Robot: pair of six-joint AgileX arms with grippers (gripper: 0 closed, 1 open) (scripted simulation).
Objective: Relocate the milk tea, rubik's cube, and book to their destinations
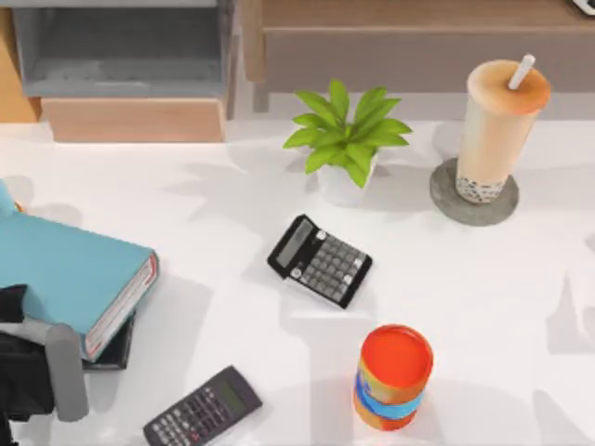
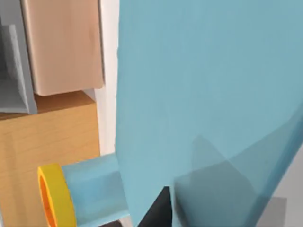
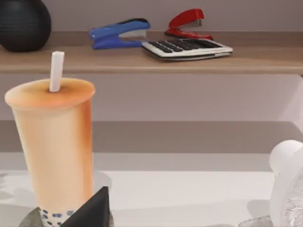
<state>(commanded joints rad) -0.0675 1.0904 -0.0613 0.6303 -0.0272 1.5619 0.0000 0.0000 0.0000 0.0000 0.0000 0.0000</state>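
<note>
The milk tea [image 1: 497,125] stands upright on the round grey coaster [image 1: 444,200] at the back right, and it also rises close in front of the right wrist camera as the milk tea [image 3: 54,142]. A dark part of my right gripper [image 3: 92,213] shows low in front of the cup's base. The teal book [image 1: 65,274] lies tilted at the left edge, on top of the thin black book [image 1: 119,342]. Its cover, the book [image 2: 208,94], takes up most of the left wrist view. My left gripper [image 1: 13,305] is at the book's near edge in the lower left corner. The rubik's cube is out of view.
A potted plant [image 1: 346,139] and a black calculator [image 1: 319,260] sit mid-table. A second calculator [image 1: 203,409] and an orange can with a blue band [image 1: 394,376] stand near the front. A grey drawer unit [image 1: 121,51] and a wooden shelf [image 1: 418,37] line the back.
</note>
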